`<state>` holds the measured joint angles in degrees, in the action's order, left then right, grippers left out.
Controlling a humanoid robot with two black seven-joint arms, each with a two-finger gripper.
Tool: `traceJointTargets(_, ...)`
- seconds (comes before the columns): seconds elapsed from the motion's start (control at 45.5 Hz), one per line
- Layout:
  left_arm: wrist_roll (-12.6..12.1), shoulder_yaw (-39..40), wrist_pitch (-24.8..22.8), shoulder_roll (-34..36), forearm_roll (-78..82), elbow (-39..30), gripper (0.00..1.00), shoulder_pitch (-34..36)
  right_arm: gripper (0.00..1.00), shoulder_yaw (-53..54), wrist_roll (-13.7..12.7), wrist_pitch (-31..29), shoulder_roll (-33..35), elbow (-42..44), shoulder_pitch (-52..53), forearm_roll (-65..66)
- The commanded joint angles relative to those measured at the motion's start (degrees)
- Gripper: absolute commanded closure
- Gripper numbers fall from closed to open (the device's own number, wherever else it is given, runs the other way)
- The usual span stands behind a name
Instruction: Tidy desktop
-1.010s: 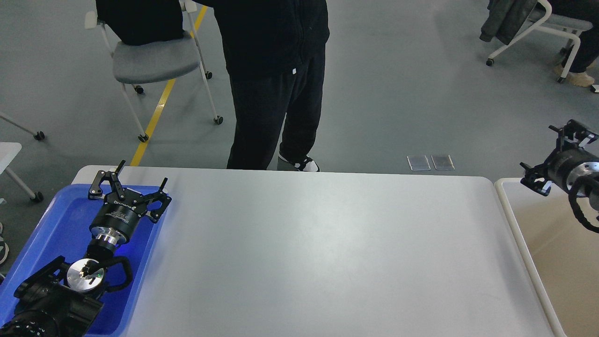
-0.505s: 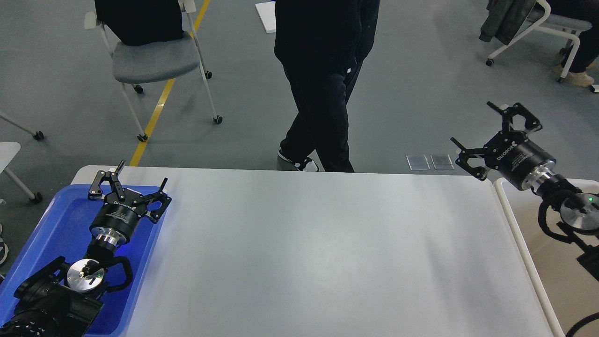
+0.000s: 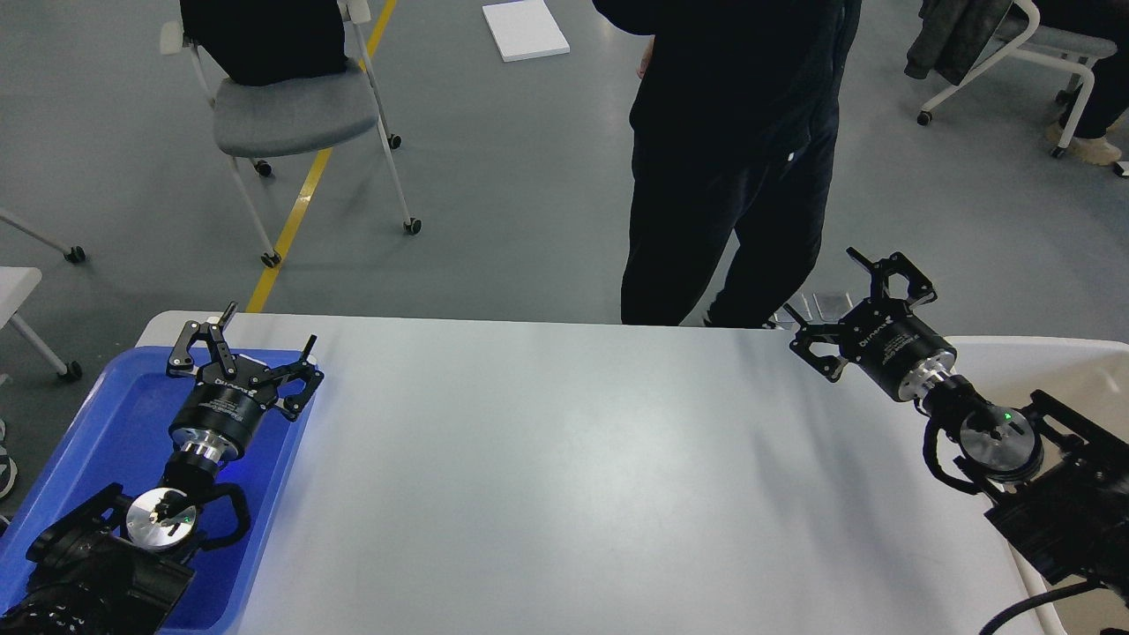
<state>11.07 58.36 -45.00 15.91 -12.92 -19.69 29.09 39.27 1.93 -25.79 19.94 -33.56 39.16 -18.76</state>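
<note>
Head view: right arm [image 3: 1050, 494] hides the desktop's [image 3: 573, 476] right edge.

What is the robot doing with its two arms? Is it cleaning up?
It is supposed to tidy the desktop. Right now neither hand holds anything. The left hand is open above the blue tray. The right hand is open too, over the far right corner of the desktop. A person in black stands just behind the table.
</note>
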Motion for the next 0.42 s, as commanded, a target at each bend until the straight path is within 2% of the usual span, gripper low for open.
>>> traceJointTargets(0.0,0.00,0.00,0.00,0.00,0.00,0.00,0.00,0.00,0.00,1.68,0.18,-0.14,-4.38,4.63,-1.80,-0.40)
traceJointTargets(0.395,0.00,0.00,0.00,0.00,0.00,0.00,0.00,0.00,0.00,4.58,0.18,-2.07,-6.22,5.96,-4.44,-0.40)
